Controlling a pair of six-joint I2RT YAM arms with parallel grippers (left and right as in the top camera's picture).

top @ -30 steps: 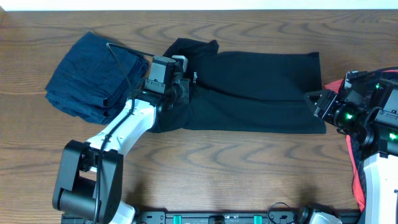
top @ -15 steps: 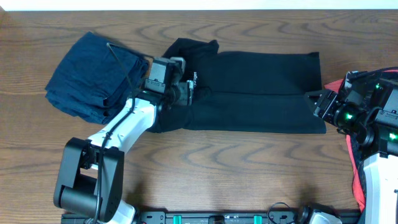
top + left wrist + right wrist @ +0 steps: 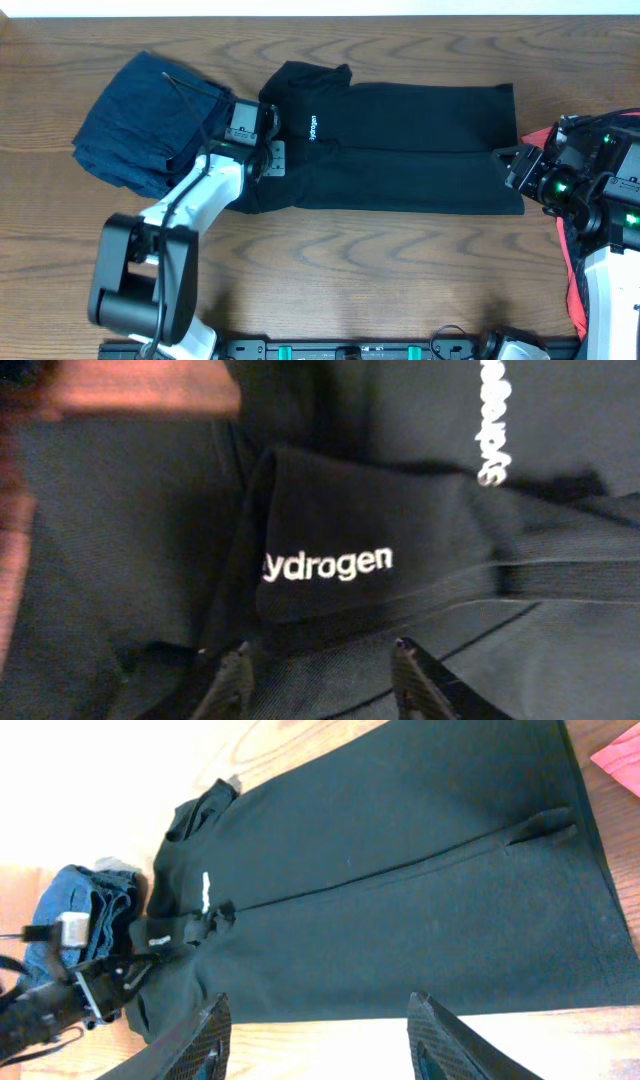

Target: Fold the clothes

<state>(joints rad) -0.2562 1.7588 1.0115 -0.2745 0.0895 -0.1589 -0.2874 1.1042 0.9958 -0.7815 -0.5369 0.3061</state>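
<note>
Black short-sleeved fabric shirt point(image 3: 400, 150) lies folded lengthwise mid-table, navy folded pile point(image 3: 140, 125) at its left. Left gripper point(image 3: 320, 665) and right gripper point(image 3: 315, 1035) both gape, empty. I'd pinch the right hem squarely, then carry it left, edges aligned.

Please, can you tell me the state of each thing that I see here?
black shirt, folded into a long strip, lying flat, logo up.
navy clothes, in a folded pile by the shirt's collar end.
left gripper, open, empty, over the shirt.
right gripper, open, empty.
red cloth, only an edge visible.
</note>
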